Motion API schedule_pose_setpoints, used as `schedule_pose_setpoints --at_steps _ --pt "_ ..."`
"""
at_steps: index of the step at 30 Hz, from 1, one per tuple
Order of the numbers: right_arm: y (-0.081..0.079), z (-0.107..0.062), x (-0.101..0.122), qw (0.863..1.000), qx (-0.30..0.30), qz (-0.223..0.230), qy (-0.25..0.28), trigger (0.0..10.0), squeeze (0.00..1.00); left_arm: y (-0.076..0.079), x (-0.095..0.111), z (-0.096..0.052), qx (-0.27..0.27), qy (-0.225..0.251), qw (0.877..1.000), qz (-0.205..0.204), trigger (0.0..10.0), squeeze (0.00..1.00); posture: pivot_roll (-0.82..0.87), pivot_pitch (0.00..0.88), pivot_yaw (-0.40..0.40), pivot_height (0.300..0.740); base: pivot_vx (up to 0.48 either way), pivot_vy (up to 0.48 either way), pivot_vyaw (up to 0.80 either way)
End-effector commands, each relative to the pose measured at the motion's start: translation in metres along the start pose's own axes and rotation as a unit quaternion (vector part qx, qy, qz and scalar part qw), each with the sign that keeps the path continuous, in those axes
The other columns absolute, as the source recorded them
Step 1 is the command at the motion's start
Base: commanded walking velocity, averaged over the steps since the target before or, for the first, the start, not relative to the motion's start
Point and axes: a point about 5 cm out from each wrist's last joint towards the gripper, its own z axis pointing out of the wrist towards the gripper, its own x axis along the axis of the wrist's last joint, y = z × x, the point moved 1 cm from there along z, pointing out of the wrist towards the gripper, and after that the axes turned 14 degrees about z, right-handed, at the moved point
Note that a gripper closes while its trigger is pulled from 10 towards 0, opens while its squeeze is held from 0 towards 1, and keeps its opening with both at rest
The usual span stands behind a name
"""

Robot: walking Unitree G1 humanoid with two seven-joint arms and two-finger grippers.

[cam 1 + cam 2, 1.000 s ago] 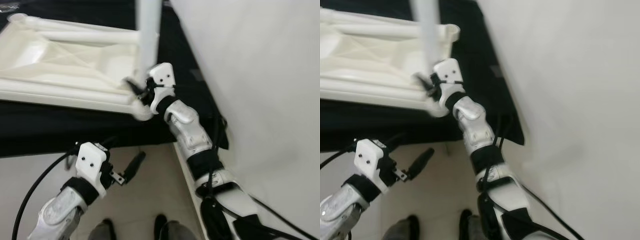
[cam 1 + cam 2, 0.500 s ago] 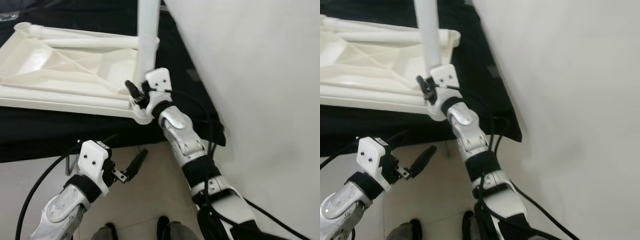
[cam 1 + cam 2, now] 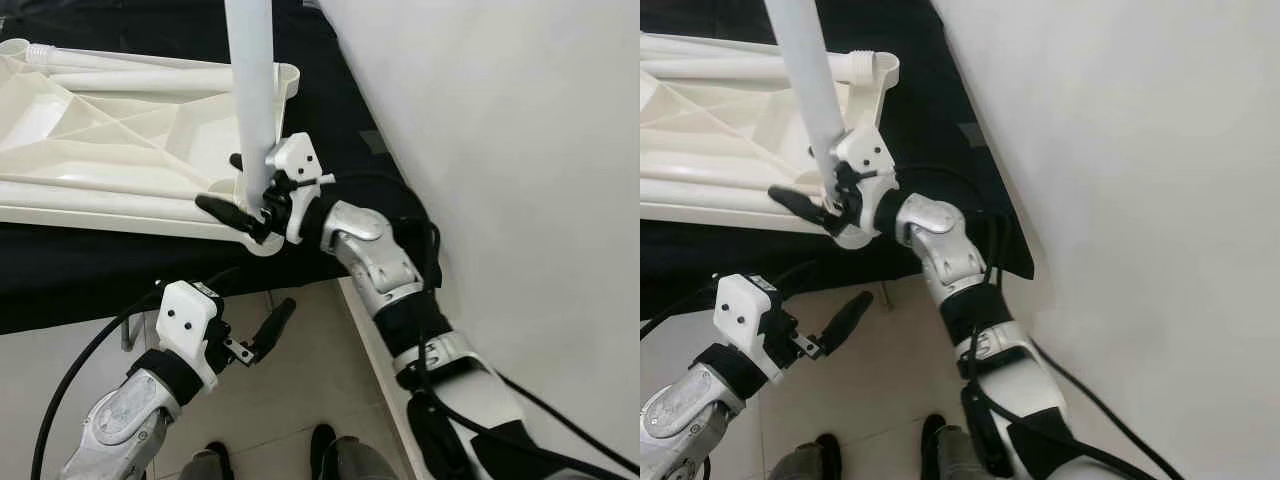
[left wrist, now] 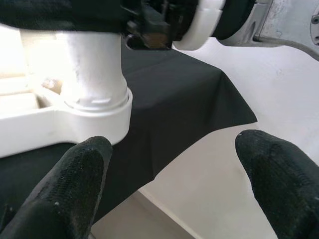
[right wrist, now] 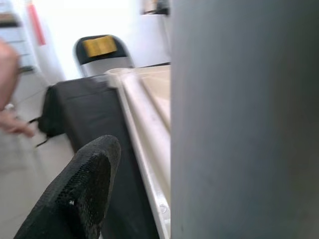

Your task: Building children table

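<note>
The left pincer hangs low over the pale floor, in front of the bench's near edge and below it, its two black fingers spread apart with nothing between them. A black cable loops along the left arm, and a person's dark shoes show at the bottom edge. There is open floor around this pincer, with the hanging edge of the black cloth just behind it.

On the bench, draped in that black cloth, lies the white plastic table top, underside up, its ribs and rim showing. Its near long edge runs close to the bench's front edge, and its near right corner socket sits almost at the drop. A white table leg stands upright in that corner socket and runs out of the top of the frame.

The right pincer is at the base of this leg, its fingers set apart either side of the tube, one long black finger reaching across the table top's rim; whether they press on the leg cannot be told. The right arm bends back along the bench's right end, where the cloth's corner hangs near the white wall, leaving only a narrow strip of room on that side.

In the right wrist view, a dark chair stands further back, and a blurred hand of a person shows at the edge.
</note>
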Motion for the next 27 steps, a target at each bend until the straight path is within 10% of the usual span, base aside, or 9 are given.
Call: schedule_pose_setpoints --at_steps 1,6,9,22,27 --pt "-0.009 0.004 -0.004 0.998 0.058 -0.006 -0.017 10.0 0.00 0.005 -0.003 -0.002 -0.006 -0.007 1.000 -0.005 10.0 0.00 0.15 0.298 -0.142 0.740 0.000 0.000 0.00" --pt "-0.003 0.000 -0.003 0.997 0.077 -0.001 -0.031 10.0 0.00 0.005 -0.003 -0.002 -0.006 -0.008 1.000 -0.005 10.0 0.00 0.16 0.299 -0.146 0.740 0.000 0.000 0.00" --pt "0.007 -0.004 -0.002 0.995 0.082 0.011 -0.048 0.0 0.00 0.004 -0.003 -0.004 -0.003 -0.009 1.000 -0.004 10.0 0.00 0.17 0.297 -0.148 0.740 0.000 0.000 0.00" --pt "0.014 -0.009 -0.017 0.996 0.052 0.020 -0.075 0.0 0.00 0.006 -0.002 -0.005 -0.004 -0.010 1.000 -0.004 10.0 0.00 0.16 0.298 -0.148 0.740 0.000 0.000 0.00" --pt "0.043 -0.021 -0.032 0.982 -0.150 0.027 -0.113 0.0 0.00 0.008 -0.002 -0.005 -0.005 -0.009 1.000 -0.007 10.0 0.00 0.14 0.308 -0.162 0.740 0.000 0.000 0.00"
